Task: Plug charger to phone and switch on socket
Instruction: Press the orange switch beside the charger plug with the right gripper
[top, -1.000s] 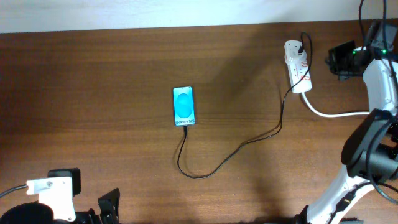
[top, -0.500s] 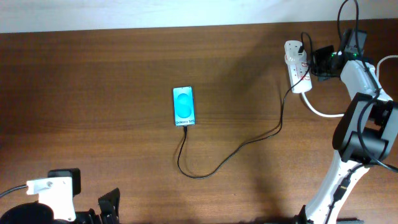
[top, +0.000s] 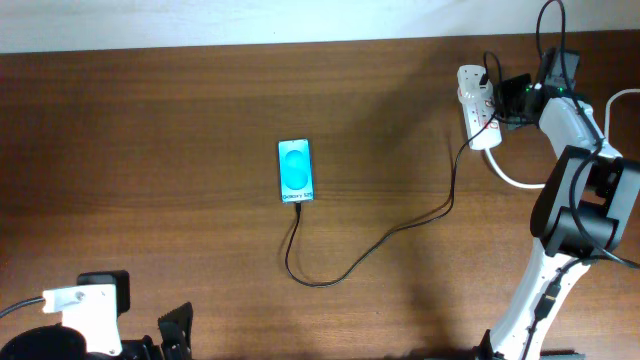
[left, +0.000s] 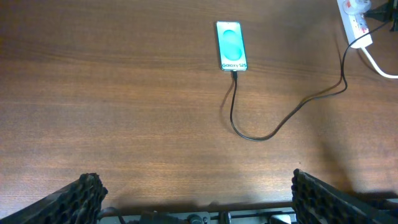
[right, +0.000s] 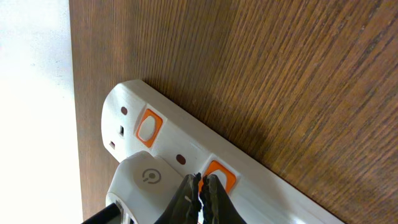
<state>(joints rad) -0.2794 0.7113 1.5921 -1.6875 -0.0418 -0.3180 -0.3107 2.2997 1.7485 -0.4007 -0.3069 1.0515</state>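
Note:
The phone (top: 295, 170) lies flat mid-table, cyan screen up, also in the left wrist view (left: 231, 46). The black charger cable (top: 380, 240) runs from the phone's lower end in a loop to a white adapter on the socket (top: 478, 120) at the far right. In the right wrist view the socket (right: 180, 140) shows orange-red switches. My right gripper (right: 200, 183) is shut and empty, its tips pressed on the switch (right: 219, 174) beside the adapter (right: 146, 183). It shows overhead (top: 505, 98) against the socket. My left gripper (left: 193, 196) is open and empty near the front edge.
The socket's thick white cord (top: 540, 183) curves off to the right under my right arm. The table's far edge meets a white wall just behind the socket. The cable loop (left: 249, 134) lies between the phone and the socket.
My right gripper has moved left and down to the socket, and its tips now rest on a switch. The phone, cable and left arm have not moved.

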